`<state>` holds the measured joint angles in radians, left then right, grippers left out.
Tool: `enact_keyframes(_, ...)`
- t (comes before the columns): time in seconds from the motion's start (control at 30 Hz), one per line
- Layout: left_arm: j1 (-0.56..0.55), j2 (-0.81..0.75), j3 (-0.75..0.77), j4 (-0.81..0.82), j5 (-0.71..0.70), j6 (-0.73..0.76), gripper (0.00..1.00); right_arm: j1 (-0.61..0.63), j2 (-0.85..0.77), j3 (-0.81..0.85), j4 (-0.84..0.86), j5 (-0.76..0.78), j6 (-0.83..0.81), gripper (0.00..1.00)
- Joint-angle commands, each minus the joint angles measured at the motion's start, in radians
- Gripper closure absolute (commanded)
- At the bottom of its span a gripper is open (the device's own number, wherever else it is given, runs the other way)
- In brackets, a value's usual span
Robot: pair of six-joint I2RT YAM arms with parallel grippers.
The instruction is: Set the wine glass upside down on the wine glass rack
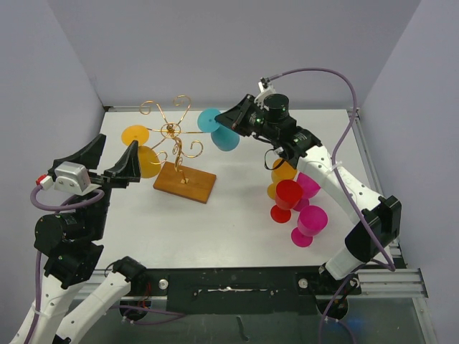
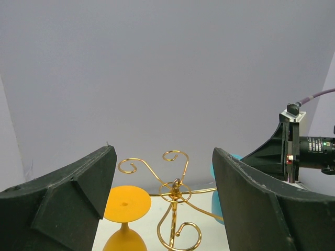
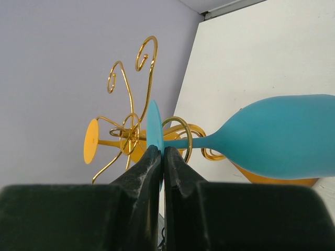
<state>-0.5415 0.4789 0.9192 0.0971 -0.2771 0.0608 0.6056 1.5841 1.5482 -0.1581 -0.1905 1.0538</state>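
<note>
The gold wire wine glass rack (image 1: 172, 131) stands on its wooden base (image 1: 185, 183) left of the table's middle. A teal wine glass (image 1: 225, 137) hangs tilted at the rack's right side, foot toward the hub. My right gripper (image 3: 162, 150) is shut on the rim of its foot disc (image 3: 154, 123). The stem (image 3: 196, 141) lies across a curled rack arm (image 3: 180, 137), and the bowl (image 3: 282, 137) points away. An orange glass (image 1: 145, 160) hangs upside down on a left arm. My left gripper (image 1: 109, 163) is open and empty, left of the rack, facing the hub (image 2: 177, 189).
Several more glasses stand at the right of the table under my right arm: an orange one (image 1: 282, 172), a red one (image 1: 287, 196) and two magenta ones (image 1: 310, 222). Purple-grey walls close in the back and both sides.
</note>
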Motion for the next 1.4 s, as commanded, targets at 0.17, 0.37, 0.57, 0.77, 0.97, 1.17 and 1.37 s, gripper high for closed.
enact_keyframes(0.17, 0.000, -0.006, 0.015, 0.003, -0.004, 0.004, 0.27, -0.012, 0.042, 0.078, 0.067, -0.034, -0.011, 0.94)
enact_keyframes(0.37, 0.000, -0.008, 0.014, -0.002, -0.002, 0.003, 0.27, -0.014, 0.051, 0.082, 0.059, -0.036, -0.019, 0.86)
enact_keyframes(0.57, 0.000, -0.007, 0.023, -0.016, -0.001, 0.003, 0.27, -0.018, 0.054, 0.096, 0.021, -0.028, -0.041, 0.61)
enact_keyframes(0.77, 0.000, 0.005, 0.045, -0.052, 0.004, 0.002, 0.27, -0.029, 0.045, 0.115, -0.029, -0.020, -0.073, 0.42)
enact_keyframes(0.97, 0.000, 0.029, 0.063, -0.091, 0.028, -0.013, 0.26, -0.046, 0.010, 0.106, -0.037, -0.019, -0.113, 0.31)
enact_keyframes(1.17, 0.000, 0.056, 0.081, -0.135, 0.056, -0.031, 0.25, -0.091, -0.070, 0.044, -0.046, 0.021, -0.145, 0.23)
enact_keyframes(1.37, 0.000, 0.071, 0.084, -0.165, 0.079, -0.035, 0.21, -0.159, -0.184, -0.055, -0.163, 0.125, -0.259, 0.23)
